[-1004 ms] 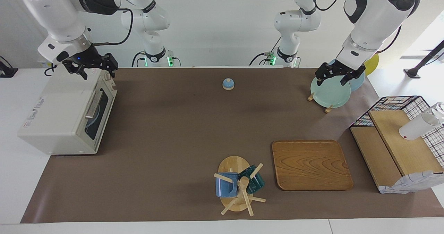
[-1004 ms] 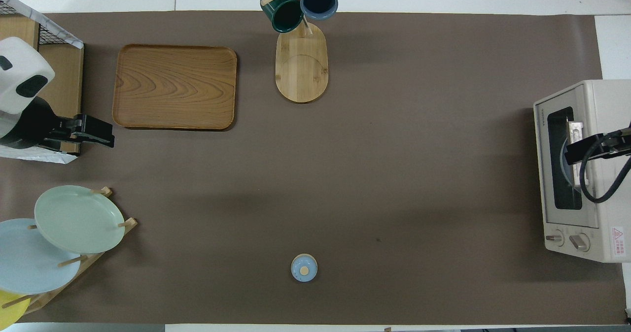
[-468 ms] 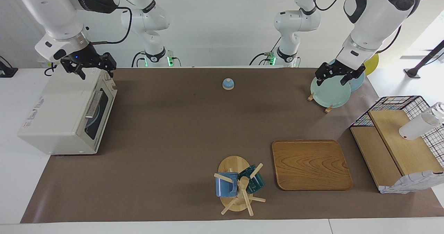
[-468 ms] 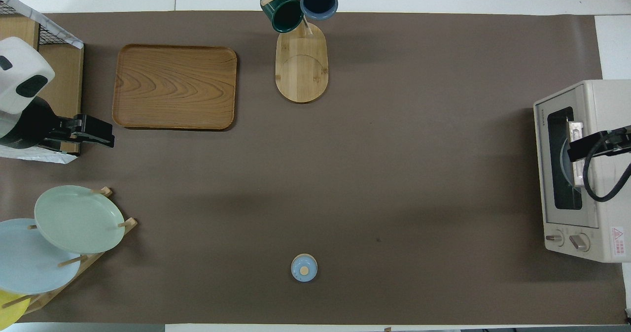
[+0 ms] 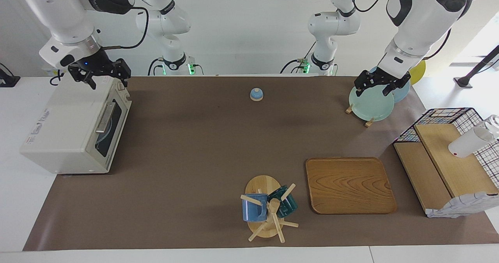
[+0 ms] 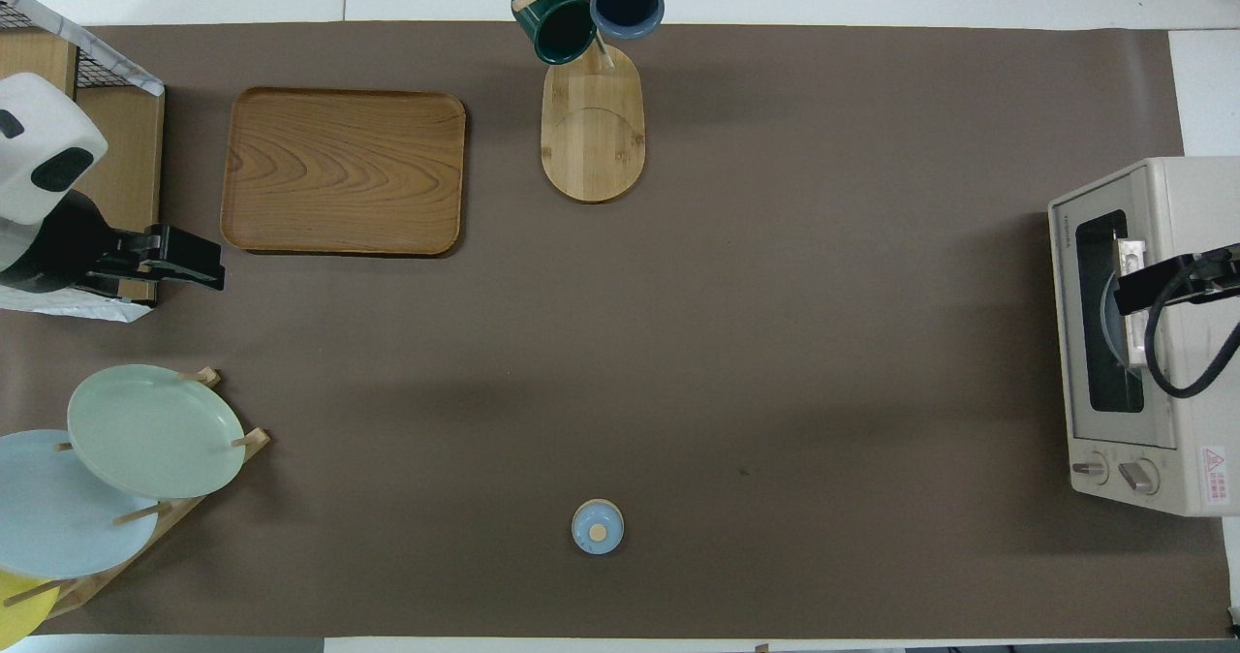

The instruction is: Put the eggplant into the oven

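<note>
The cream-white oven (image 5: 66,132) stands at the right arm's end of the table with its dark glass door (image 5: 110,129) shut. It also shows in the overhead view (image 6: 1177,333). A pale round plate shows dimly through the glass. The eggplant is hidden; I see it nowhere. My right gripper (image 5: 109,84) hangs open and empty over the oven's top and shows in the overhead view (image 6: 1122,299). My left gripper (image 5: 372,92) hangs open and empty beside the plate rack and shows in the overhead view (image 6: 215,270).
A plate rack holds a green plate (image 5: 370,103) and others at the left arm's end. A wooden tray (image 5: 350,185), a mug tree (image 5: 269,208), a small blue bell (image 5: 256,94) and a wire basket with wooden shelves (image 5: 444,165) stand on the brown mat.
My right gripper has risen a little and drawn back over the oven's top. The left arm has not moved. The oven door stays shut.
</note>
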`<act>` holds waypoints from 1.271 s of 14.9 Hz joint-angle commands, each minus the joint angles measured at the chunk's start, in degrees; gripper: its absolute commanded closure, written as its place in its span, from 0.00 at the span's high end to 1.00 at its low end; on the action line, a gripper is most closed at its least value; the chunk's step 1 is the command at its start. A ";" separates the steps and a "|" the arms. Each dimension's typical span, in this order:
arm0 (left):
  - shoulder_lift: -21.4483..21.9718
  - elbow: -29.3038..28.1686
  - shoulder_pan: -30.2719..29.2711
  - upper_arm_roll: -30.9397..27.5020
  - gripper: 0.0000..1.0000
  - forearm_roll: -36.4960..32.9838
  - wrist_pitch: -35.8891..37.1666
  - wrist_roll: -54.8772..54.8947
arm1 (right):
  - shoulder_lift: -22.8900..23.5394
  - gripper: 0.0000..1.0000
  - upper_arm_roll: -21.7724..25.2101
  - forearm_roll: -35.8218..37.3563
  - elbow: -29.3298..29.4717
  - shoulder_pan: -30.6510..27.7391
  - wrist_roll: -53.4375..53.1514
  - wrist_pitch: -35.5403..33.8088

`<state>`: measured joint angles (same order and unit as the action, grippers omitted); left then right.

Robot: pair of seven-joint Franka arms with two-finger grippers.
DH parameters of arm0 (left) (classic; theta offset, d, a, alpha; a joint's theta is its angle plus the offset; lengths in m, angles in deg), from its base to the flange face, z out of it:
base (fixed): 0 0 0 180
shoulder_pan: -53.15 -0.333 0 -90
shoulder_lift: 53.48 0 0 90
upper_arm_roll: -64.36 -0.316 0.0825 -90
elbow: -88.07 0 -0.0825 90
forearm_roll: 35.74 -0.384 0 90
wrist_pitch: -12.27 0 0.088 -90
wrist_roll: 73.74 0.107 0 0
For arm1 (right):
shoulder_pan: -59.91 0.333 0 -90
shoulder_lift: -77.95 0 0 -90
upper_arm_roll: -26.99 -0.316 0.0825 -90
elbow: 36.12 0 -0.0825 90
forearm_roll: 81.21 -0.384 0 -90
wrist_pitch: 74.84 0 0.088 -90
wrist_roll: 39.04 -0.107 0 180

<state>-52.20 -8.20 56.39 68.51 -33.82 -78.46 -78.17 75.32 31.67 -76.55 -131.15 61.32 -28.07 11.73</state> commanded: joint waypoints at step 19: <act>0.04 0.74 -0.08 -0.02 1.00 -0.86 0.64 0.38 | 0.52 1.00 -0.82 -3.16 1.61 -0.01 -0.34 0.18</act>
<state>-52.20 -8.20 56.39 68.51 -33.82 -78.46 -78.17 75.37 31.06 -78.51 -130.44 61.80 -28.07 11.73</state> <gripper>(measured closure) 0.000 0.000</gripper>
